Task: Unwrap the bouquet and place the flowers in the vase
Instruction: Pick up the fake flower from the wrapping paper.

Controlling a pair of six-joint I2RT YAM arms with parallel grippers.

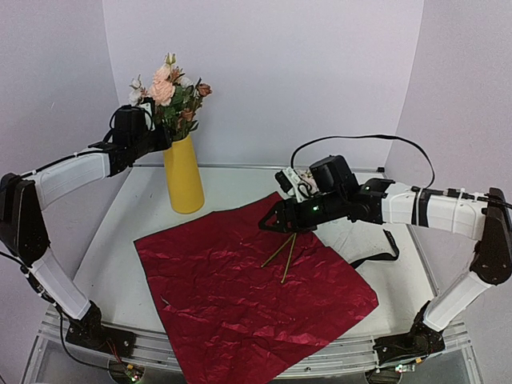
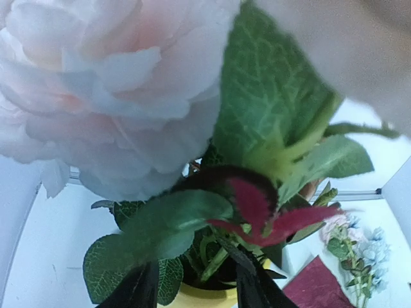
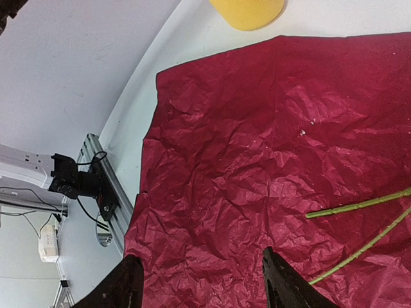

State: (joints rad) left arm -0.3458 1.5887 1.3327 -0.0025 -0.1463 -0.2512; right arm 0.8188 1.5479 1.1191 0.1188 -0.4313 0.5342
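Note:
The yellow vase (image 1: 183,178) stands at the back left with flowers (image 1: 171,90) in it: peach, white and rust blooms over green leaves. My left gripper (image 1: 162,138) is at the stems just above the vase mouth. In the left wrist view its jaws stand apart (image 2: 196,273), a green stem (image 2: 217,263) runs loose between them, and the vase rim (image 2: 205,298) lies below. The dark red wrapping paper (image 1: 248,296) is spread flat. My right gripper (image 1: 270,223) hovers open over it (image 3: 205,289), holding nothing. Two bare green stems (image 1: 284,252) (image 3: 356,206) lie on the paper.
A black ribbon (image 1: 384,250) lies on the table under my right forearm. A few small pink and pale blue flowers (image 2: 356,247) lie on the table beyond the paper's far corner (image 2: 318,287). White walls close in the back and sides.

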